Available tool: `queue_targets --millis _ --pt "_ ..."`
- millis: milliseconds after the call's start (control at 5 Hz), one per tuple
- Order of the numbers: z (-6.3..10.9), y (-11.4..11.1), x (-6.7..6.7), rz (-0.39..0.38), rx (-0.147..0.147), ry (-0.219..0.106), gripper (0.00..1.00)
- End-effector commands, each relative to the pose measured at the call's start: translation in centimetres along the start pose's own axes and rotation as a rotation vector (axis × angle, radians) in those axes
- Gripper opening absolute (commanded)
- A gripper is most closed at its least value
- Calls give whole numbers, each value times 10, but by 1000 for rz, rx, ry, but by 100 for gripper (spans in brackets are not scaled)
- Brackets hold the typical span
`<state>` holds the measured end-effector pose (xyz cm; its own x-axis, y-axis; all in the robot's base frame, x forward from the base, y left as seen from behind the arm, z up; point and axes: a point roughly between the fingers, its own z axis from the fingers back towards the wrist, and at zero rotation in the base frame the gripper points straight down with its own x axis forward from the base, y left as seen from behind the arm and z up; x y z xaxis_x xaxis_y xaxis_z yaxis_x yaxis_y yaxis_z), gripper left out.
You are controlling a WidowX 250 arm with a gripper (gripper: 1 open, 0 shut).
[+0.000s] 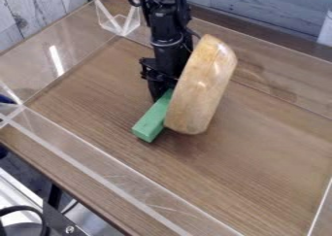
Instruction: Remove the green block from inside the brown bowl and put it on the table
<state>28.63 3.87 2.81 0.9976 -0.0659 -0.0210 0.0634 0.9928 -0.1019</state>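
- The green block (pixel 151 119) is a plain rectangular bar, longer than it is wide, with straight sides and fairly crisp corners.
- Its colour is an even mid green with a slight bluish cast, a little darker toward the arm; the surface looks smooth and matte.
- It lies at a slant in the view, its near end pointing to the lower left and its far end running up under the dark pincer (pixel 161 89), where it is partly hidden.
- The block shows outside the brown bowl (pixel 204 86), beside its left edge in the view, over the worktop (pixel 247 177); whether its whole underside touches the wood cannot be told.
- The bowl is pale tan wood, lighter along its upper edge, and is tipped steeply up on its side, a tall oval in outline.
- The pincer is clenched, down at the block's far end and close against the bowl; its tips are hidden, so whether block or bowl wall is caught between them cannot be told.
- The worktop is dark brown wood grain.
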Motion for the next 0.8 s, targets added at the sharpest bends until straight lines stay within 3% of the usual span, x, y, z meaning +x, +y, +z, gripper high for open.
queue_targets --millis 0,600 --pt "10 1 9 -2 14 -38 0" --pt "9 -1 10 3 11 -33 0"
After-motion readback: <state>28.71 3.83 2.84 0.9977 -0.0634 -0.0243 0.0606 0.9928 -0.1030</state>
